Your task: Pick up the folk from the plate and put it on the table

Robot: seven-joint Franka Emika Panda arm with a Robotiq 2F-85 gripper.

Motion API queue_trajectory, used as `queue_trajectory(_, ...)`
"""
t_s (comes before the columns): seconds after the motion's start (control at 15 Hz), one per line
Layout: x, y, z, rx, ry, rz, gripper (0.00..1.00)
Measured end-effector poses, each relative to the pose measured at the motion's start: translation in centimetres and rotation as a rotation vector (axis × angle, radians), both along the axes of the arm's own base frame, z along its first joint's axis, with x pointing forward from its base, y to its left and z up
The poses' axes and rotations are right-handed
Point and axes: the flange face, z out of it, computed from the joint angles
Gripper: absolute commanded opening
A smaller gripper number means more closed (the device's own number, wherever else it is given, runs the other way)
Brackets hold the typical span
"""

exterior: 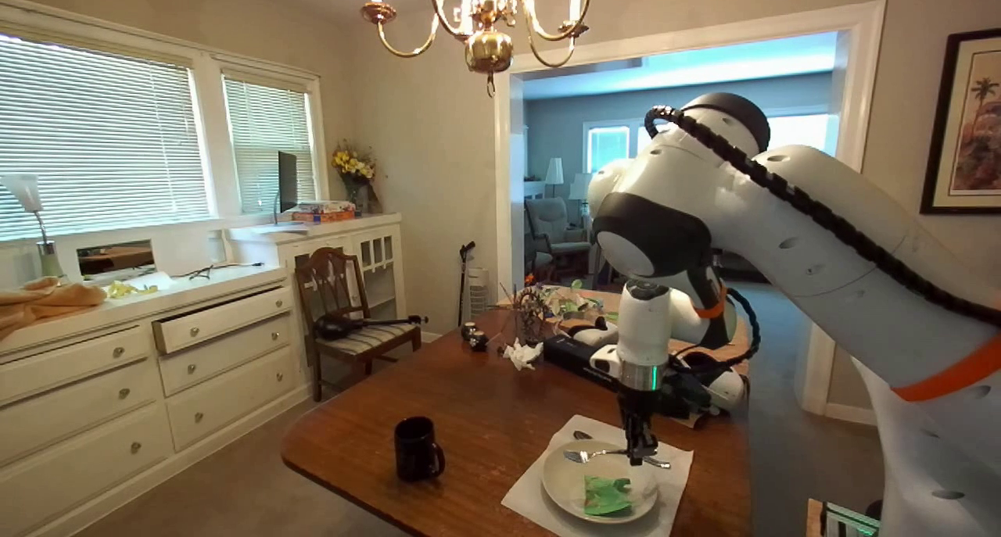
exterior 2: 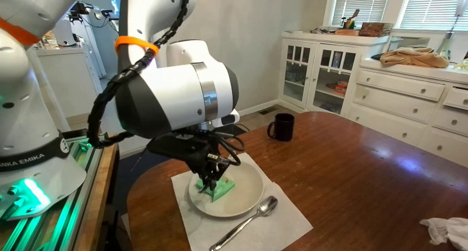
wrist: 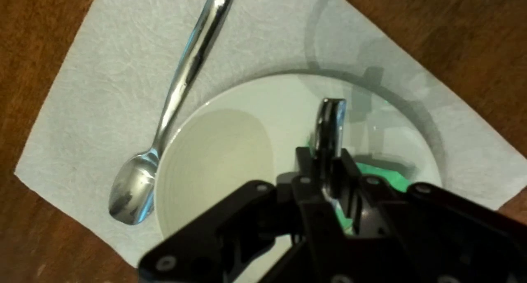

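The fork [wrist: 329, 126] is pinched in the hand [wrist: 326, 167] over the plate [wrist: 214, 163] — its handle end jutting up the frame just right of centre in the wrist view, its tines [exterior: 579, 456] left of the hand in an exterior view. The hand is closed tight on that handle. A green folded napkin [exterior: 606, 495] lies on the plate. In the wrist view a spoon [wrist: 131, 188] lies at centre left, just beside the plate on a white paper mat [wrist: 82, 122]. On the brown desk [exterior: 453, 404] in an exterior view a black mug [exterior: 414, 449] stands low, left of centre — crumpled white tissue [exterior: 522, 355] lies below the frame's middle
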Motion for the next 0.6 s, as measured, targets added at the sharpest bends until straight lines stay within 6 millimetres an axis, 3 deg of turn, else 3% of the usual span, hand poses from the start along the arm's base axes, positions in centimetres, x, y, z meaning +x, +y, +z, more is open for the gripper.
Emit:
queue_trajectory(0.27,0.8,-6.0,2.3,0.051,-0.052,-0.188,0.04)
queue_trajectory(0.47,0.9,-10.2,2.2,0.078,-0.094,-0.318,0.04)
queue_trajectory(0.6,1.2,-11.8,1.7,0.102,-0.115,-0.375,0.04)
